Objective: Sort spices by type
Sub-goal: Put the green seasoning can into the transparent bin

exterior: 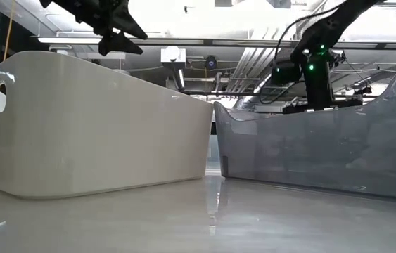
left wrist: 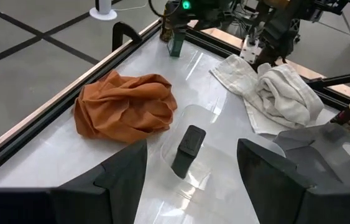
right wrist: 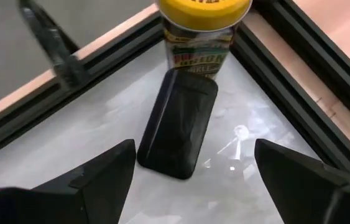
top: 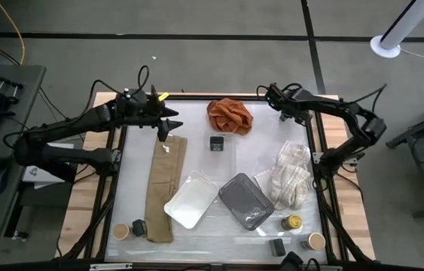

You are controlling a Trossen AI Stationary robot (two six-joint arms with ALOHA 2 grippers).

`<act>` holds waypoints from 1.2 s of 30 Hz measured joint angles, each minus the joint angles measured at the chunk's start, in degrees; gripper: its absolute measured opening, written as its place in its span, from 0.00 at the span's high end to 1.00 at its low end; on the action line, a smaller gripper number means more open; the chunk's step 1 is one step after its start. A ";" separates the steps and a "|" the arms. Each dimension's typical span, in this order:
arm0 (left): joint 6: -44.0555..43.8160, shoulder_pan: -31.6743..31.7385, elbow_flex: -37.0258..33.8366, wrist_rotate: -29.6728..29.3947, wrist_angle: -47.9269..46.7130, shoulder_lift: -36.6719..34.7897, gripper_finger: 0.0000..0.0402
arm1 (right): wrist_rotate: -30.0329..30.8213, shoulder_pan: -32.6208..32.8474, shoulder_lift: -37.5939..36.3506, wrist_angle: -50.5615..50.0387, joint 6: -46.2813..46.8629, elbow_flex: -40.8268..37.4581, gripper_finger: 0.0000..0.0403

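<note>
My left gripper hangs open over the table's far left part, its fingers well short of a black box that stands upright on its end, beside the orange cloth. My right gripper is open at the far right corner, above a black box that lies flat next to a yellow-lidded jar. Near the front edge stand a tan-lidded jar, a black box, a yellow-lidded jar, another black box and a tan-lidded jar.
A white tray and a grey tray sit mid-table toward the near side. A long tan cloth lies on the left and a crumpled white towel on the right. A black frame rail borders the table.
</note>
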 joint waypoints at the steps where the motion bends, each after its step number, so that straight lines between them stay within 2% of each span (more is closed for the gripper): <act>1: 0.00 0.00 0.00 -0.02 0.00 0.00 0.41 | -0.03 -0.35 0.79 0.37 0.02 0.00 0.19; 8: 0.00 0.00 0.00 -1.68 0.02 0.00 0.41 | -1.35 -1.90 4.34 2.26 -0.11 0.00 0.20; 11: -0.03 0.00 0.00 -2.22 0.02 0.00 0.41 | -1.18 -2.20 5.03 2.27 -0.79 0.00 0.24; 14: -0.22 0.00 0.00 -3.53 0.04 0.00 0.41 | -1.18 -2.61 5.23 2.27 -3.49 0.00 0.36; 19: -0.62 0.00 0.00 -6.14 0.07 0.00 0.41 | -1.06 -2.67 5.23 2.28 -8.79 0.00 0.70; 20: -0.63 0.00 0.00 -6.32 0.09 0.00 0.41 | -1.01 -2.63 5.23 2.23 -10.53 0.00 0.72; 25: -1.67 0.00 0.00 -6.30 0.09 0.00 0.41 | -0.37 0.04 2.83 2.07 -20.64 0.00 0.72; 28: -1.69 0.00 0.00 -6.31 0.07 0.00 0.41 | 2.81 4.12 -2.07 2.30 -25.44 0.00 0.72; 31: -2.23 -0.02 0.00 -6.91 0.09 0.10 0.41 | 2.66 9.89 -8.62 6.57 -32.52 -0.02 0.72; 33: -2.94 -0.02 0.00 -8.19 0.08 0.11 0.41 | -0.98 14.44 -12.96 11.79 -39.63 -0.02 0.72; 36: -3.10 0.00 0.00 -9.19 0.22 0.20 0.41 | -11.77 21.38 -17.72 20.34 -48.90 0.00 0.72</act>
